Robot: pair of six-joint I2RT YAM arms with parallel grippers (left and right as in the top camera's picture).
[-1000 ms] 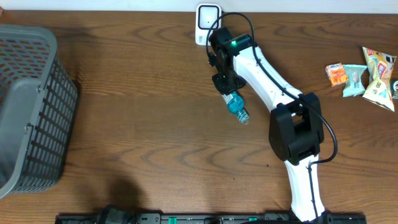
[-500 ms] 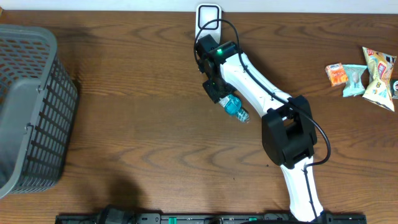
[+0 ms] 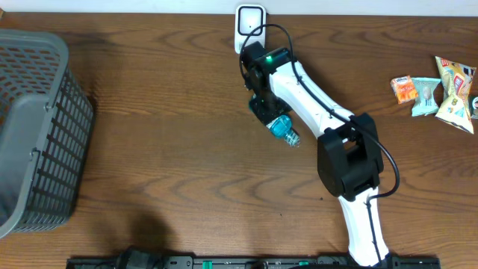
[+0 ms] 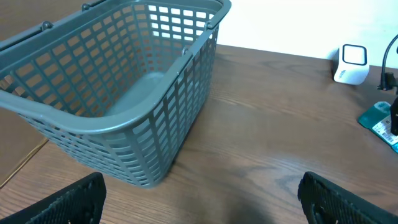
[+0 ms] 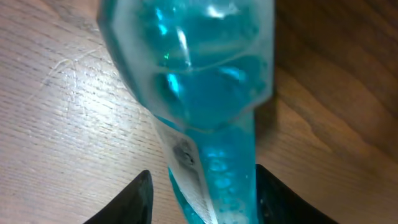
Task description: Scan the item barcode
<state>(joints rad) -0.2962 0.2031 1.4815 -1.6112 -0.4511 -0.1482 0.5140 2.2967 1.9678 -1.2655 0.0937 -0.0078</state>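
Far left sits the basket (image 3: pixel 67 149). My left gripper (image 4: pixel 202 180) hangs near it with its fingers spread wide and nothing in them, well apart from the work. Toward the middle, the scanner (image 3: pixel 249 21) stands at the table's far edge. Just this side of it is my right gripper (image 3: pixel 265 108), open around the bottle (image 3: pixel 284 131), not yet gripping it. The bottle's long axis runs diagonally from the jaws toward me and to the right, so it points away from the scanner. The right arm is plainly the nearer one. I judge the next move after gripping must swing the bottle's label (image 5: pixel 183 155) round to face the scanner.
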